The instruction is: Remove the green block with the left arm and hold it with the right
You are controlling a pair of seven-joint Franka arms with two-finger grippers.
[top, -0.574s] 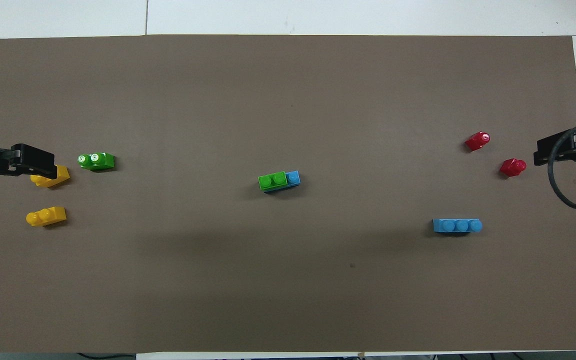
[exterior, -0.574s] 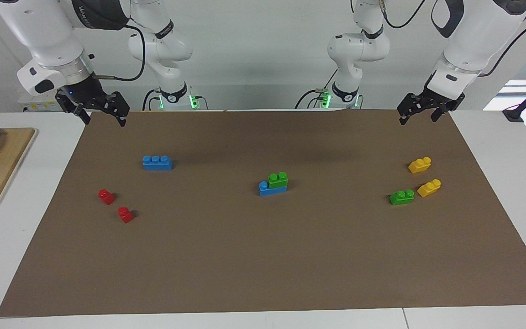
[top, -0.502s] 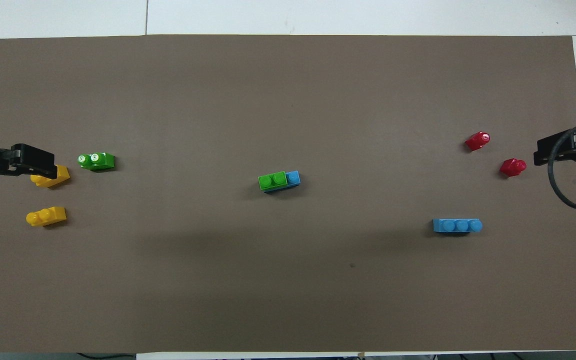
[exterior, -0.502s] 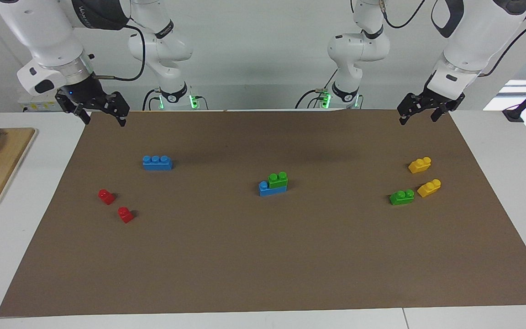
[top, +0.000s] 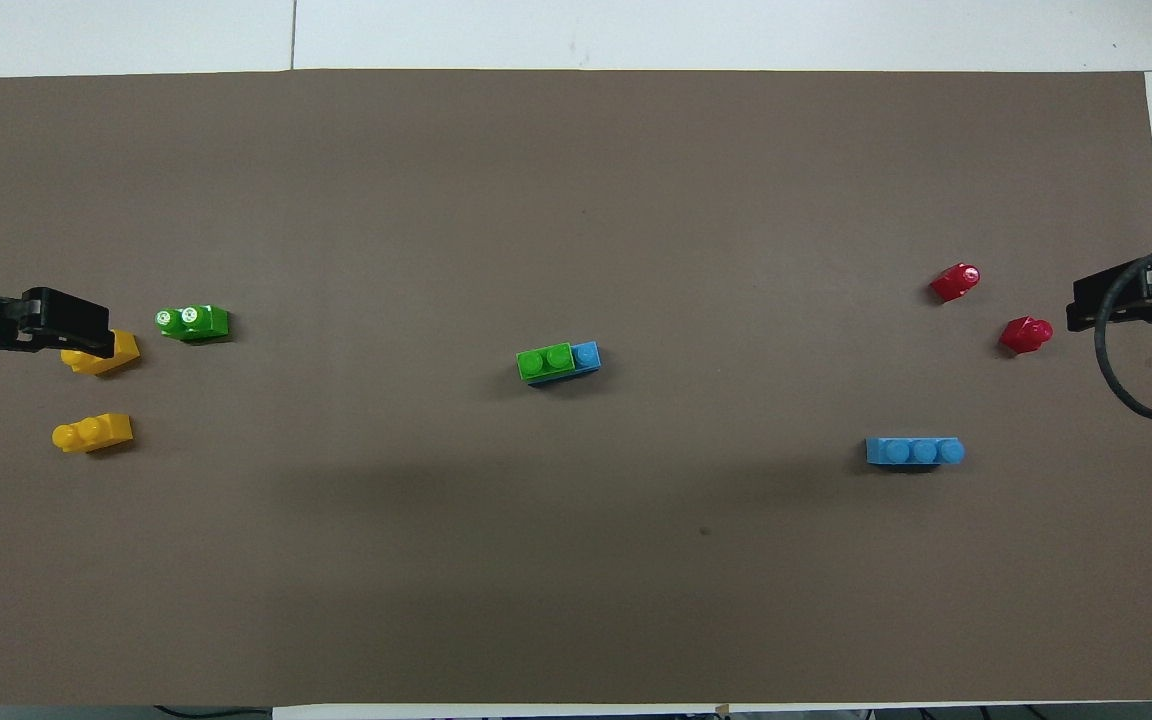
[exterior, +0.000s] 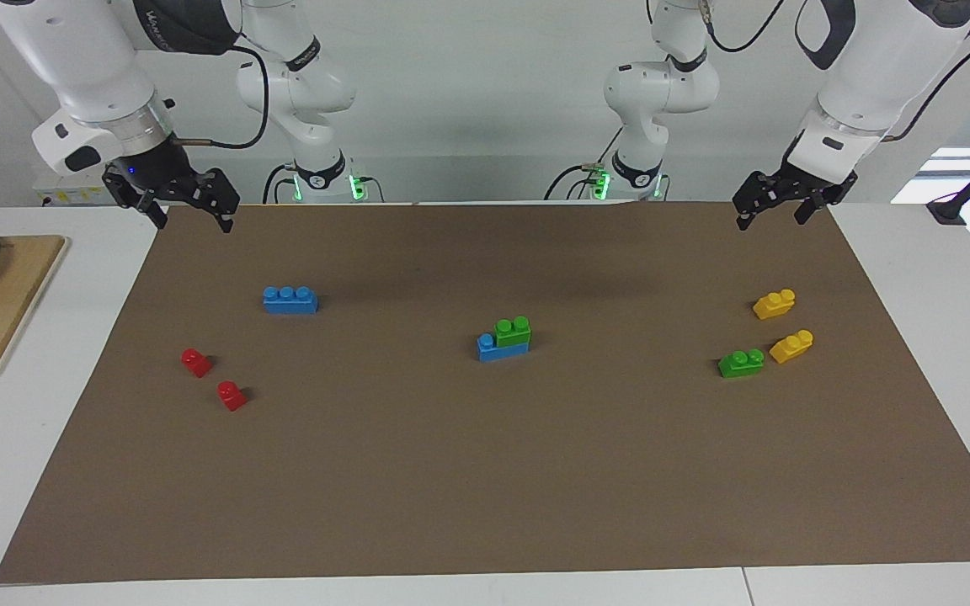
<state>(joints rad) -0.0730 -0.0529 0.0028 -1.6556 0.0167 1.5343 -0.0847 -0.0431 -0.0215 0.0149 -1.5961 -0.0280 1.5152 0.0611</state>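
The green block sat stacked on a blue brick mid-mat. Left gripper and right gripper hung wide open, empty, high over the middle of the mat's left and right edges. No legible writing on the bricks.

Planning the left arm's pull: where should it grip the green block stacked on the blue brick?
Probably from above, fingers across the two long flat sides of the green block, below its studs. It sits upright on the blue brick, whose one bare stud leaves that end crowded.
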